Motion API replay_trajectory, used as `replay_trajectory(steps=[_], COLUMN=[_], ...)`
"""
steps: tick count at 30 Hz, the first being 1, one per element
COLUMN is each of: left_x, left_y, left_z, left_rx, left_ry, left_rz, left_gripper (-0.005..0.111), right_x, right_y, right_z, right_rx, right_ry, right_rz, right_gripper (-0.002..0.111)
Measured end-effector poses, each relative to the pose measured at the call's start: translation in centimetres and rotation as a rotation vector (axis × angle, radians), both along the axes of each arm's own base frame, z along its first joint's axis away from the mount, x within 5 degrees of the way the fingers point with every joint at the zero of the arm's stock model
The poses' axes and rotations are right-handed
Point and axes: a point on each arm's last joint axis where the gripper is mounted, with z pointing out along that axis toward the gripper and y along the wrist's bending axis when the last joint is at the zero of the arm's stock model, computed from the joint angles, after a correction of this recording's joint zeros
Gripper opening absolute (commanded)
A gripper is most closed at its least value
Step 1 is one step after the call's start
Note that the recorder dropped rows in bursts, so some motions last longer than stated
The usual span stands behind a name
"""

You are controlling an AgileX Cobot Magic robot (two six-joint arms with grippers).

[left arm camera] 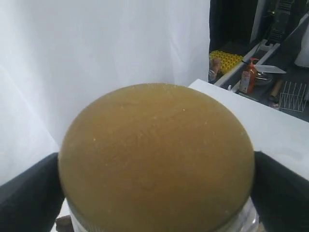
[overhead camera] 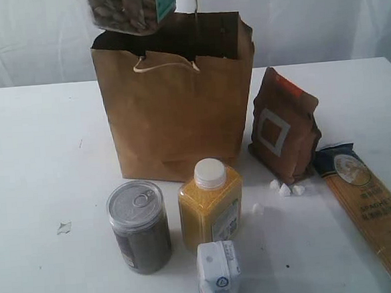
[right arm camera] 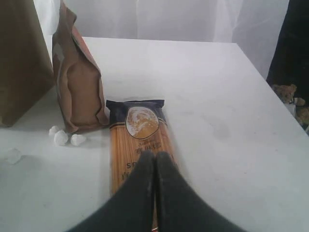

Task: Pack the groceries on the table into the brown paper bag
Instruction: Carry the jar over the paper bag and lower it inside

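On the far middle of the table [overhead camera: 36, 164] the brown paper bag [overhead camera: 173, 114] stands open for loading. Near right, the spaghetti pack [overhead camera: 374, 208], seemingly printed "SPAGHETTI", lies flat below the right gripper [right arm camera: 155, 164], whose fingers are pressed together and empty. The brown pouch [overhead camera: 283, 127], yellow bottle [overhead camera: 210, 209] and pull-tab can [overhead camera: 139, 227] stand unpacked. The left gripper [left arm camera: 155, 193] clamps the clear jar [overhead camera: 132, 9] over the bag's left rim, probably to lower it in. The small white carton [overhead camera: 218, 272] is nearest, its label unreadable.
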Motion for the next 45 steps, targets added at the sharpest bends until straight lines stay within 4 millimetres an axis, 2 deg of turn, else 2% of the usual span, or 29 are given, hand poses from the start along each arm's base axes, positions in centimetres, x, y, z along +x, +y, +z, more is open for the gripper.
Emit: replay_trajectory(steps=[13,22,32,34,37,38,40,42,45], left_x=[3.3,3.6,3.9,3.9,3.9,3.9,3.8,3.8,3.6], left_y=[-1.3,-1.6,-1.3,-1.3,-1.3,-1.3,-1.3,-1.3,-1.3], left_z=[-3.5,-5.2,-6.9,-7.1,-7.2,-7.2,-7.3,-7.3,-7.4], left_rx=[0.045,0.112,0.177,0.178,0.187,0.189,0.189,0.179,0.18], left_ry=[0.078,0.171,0.262,0.267,0.267,0.267,0.271,0.288,0.316], left_rz=[0.0,-0.042,0.001,0.002,-0.004,-0.006,-0.011,-0.009,-0.013], left_gripper=[0.0,0.0,0.002,0.013,0.038,0.058,0.084,0.09,0.09], right_x=[0.0,0.0,0.0,0.0,0.0,0.0,0.0,0.0,0.0], right_y=[0.0,0.0,0.0,0.0,0.0,0.0,0.0,0.0,0.0], right_z=[0.0,0.0,0.0,0.0,0.0,0.0,0.0,0.0,0.0], right_rx=[0.0,0.0,0.0,0.0,0.0,0.0,0.0,0.0,0.0], right_ry=[0.0,0.0,0.0,0.0,0.0,0.0,0.0,0.0,0.0], right_rz=[0.0,0.0,0.0,0.0,0.0,0.0,0.0,0.0,0.0], right_gripper=[0.0,0.0,0.0,0.0,0.0,0.0,0.0,0.0,0.0])
